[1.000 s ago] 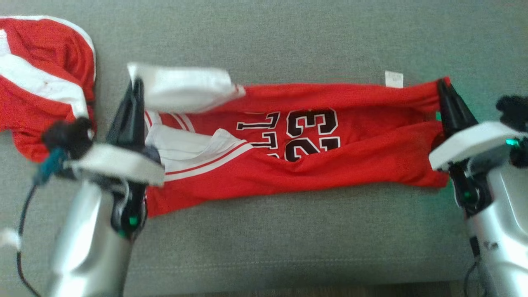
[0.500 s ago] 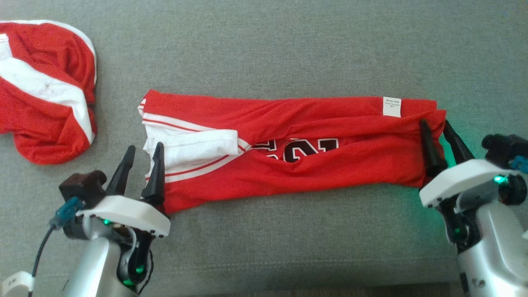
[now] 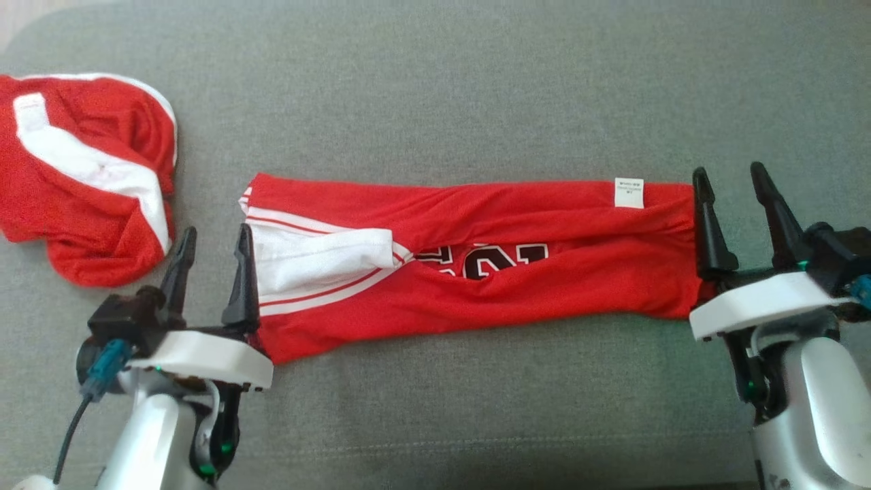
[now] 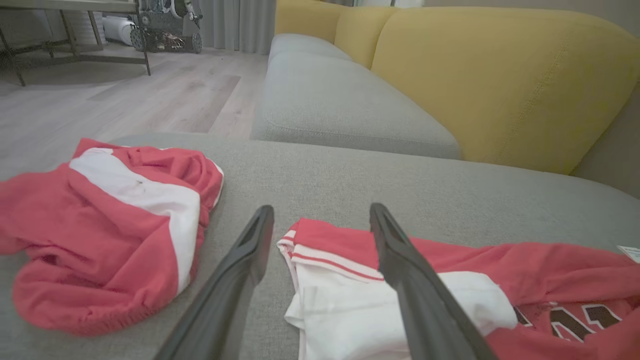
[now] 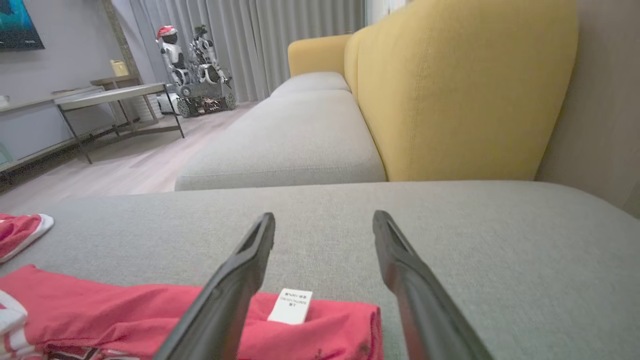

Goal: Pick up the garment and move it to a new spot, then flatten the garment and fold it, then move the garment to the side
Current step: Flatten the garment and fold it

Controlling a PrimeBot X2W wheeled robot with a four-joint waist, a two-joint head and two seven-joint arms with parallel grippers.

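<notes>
Garment (image 3: 476, 258), a red jersey with white trim, was found laid out as a long narrow band across the grey sofa seat (image 3: 476, 82), near the middle of it. Its long edges were turned inward, so that the black numerals showed only through the slit between them. A white label (image 3: 629, 192) was noted at the upper edge near its right end. The band was judged to be a lengthwise fold already made, with a crosswise fold and the move to the side yet to be done. The left gripper (image 3: 216, 231) was seen at the white-trimmed end with its fingers set wide apart and nothing clamped; one finger (image 4: 415, 290) lay over the white cloth, contact not determinable. The right gripper (image 3: 728, 170) was seen at the opposite end, fingers likewise parted and empty, the inner one just at the hem. Stationing at both ends was judged to suit keeping the band straight and squaring it for the next fold. A second red-and-white garment (image 3: 88, 184) was noted crumpled well to the left, apart from the work.
</notes>
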